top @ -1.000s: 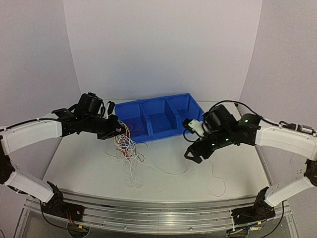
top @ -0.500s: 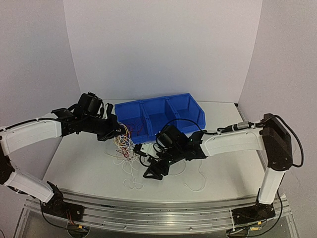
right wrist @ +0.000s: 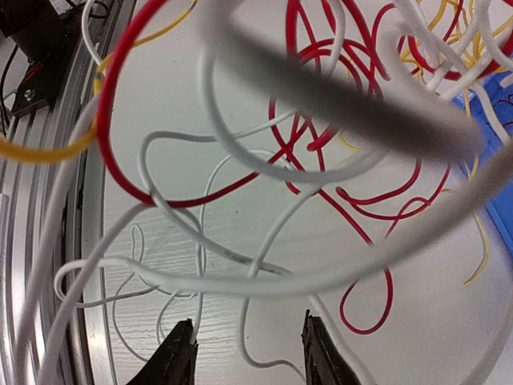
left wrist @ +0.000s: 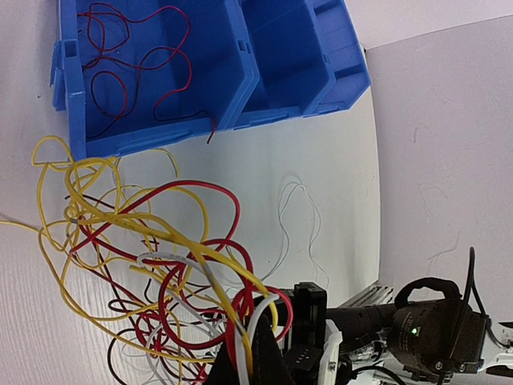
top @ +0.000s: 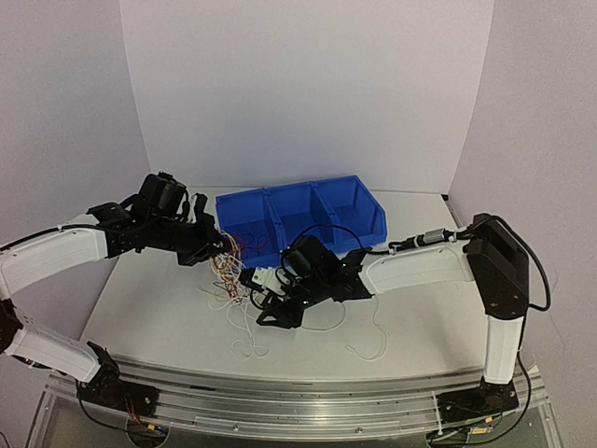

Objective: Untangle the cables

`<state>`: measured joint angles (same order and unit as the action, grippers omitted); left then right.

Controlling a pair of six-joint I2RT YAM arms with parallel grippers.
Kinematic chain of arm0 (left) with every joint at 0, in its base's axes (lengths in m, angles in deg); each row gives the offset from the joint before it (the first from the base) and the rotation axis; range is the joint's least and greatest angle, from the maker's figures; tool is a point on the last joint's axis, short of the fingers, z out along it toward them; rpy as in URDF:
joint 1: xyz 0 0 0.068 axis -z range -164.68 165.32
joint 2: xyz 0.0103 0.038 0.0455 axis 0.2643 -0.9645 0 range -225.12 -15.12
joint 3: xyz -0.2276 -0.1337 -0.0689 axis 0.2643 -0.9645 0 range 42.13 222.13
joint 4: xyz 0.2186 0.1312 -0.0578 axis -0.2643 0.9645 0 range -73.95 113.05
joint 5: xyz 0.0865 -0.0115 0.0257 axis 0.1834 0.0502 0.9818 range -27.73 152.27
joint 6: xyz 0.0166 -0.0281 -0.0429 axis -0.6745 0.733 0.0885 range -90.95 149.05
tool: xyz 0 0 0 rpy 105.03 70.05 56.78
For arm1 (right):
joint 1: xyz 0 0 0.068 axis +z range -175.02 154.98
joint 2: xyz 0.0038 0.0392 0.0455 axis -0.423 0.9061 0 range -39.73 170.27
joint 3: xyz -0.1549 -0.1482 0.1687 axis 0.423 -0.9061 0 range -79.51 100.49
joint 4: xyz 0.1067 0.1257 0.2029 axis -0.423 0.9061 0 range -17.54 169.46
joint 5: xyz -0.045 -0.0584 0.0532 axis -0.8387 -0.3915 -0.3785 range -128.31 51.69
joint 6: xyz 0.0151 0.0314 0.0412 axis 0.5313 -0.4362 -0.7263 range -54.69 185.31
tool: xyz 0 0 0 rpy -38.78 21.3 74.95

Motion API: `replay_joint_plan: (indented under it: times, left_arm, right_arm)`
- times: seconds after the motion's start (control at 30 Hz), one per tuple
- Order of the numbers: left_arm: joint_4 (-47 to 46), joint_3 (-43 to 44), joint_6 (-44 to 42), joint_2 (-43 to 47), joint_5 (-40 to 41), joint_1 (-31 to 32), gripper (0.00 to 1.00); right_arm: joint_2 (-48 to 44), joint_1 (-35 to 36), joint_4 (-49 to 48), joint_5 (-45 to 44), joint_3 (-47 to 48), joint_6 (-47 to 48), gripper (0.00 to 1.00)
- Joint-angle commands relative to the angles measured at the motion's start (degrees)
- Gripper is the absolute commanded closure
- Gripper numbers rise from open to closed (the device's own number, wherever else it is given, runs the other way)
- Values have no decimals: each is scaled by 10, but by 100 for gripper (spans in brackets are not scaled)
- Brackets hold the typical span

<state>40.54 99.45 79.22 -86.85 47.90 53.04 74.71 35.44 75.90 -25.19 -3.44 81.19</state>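
The cables [top: 231, 271], a tangle of white, red and yellow wires, hang from my left gripper [top: 216, 245], which is shut on them above the table in front of the blue bin [top: 298, 219]. In the left wrist view the wires [left wrist: 144, 233] run into my closed fingers [left wrist: 256, 353]. My right gripper [top: 263, 299] is open, low beside the tangle's right side. In the right wrist view its jaws [right wrist: 248, 353] stand apart with white strands [right wrist: 240, 265] and red loops [right wrist: 361, 200] in front of them, nothing gripped. Dark red wires [left wrist: 120, 72] lie in the bin's left compartment.
Loose white wires lie on the table at the front [top: 247, 341] and at the right [top: 373, 336]. The bin's middle and right compartments [left wrist: 296, 48] show nothing inside. The metal rail [top: 298, 392] runs along the near edge.
My right arm has swung from the table's right side leftward to the tangle, its gripper now low beside the hanging wires. My left gripper has shifted slightly left with the bundle.
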Motion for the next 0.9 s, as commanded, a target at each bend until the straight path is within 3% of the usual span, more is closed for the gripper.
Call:
replay_joint_plan:
  times: [0.0, 0.1, 0.17, 0.2, 0.27, 0.37, 0.53, 0.87]
  left_arm:
    - [-1, 7, 9, 25, 2, 2, 100]
    - [3, 0, 9, 29, 2, 2, 100]
    - [6, -3, 10, 32, 4, 2, 100]
    - [7, -4, 10, 34, 6, 2, 100]
    - [10, -5, 9, 39, 16, 2, 100]
    - [30, -2, 3, 41, 51, 1, 100]
    - [57, 8, -8, 33, 93, 1, 100]
    - [118, 21, -25, 0, 213, -8, 100]
  right_arm:
    - [25, 6, -18, 22, 34, -19, 56]
    - [36, 8, -22, 11, 50, -25, 62]
    - [36, 7, -22, 1, 53, -28, 77]
    - [33, 8, -21, -5, 53, -29, 92]
    - [22, 8, -21, -13, 46, -36, 100]
    - [-8, 8, -20, -52, 15, -52, 100]
    - [-67, 7, -6, -191, -41, -71, 100]
    - [-169, 7, 124, -331, -130, -109, 100]
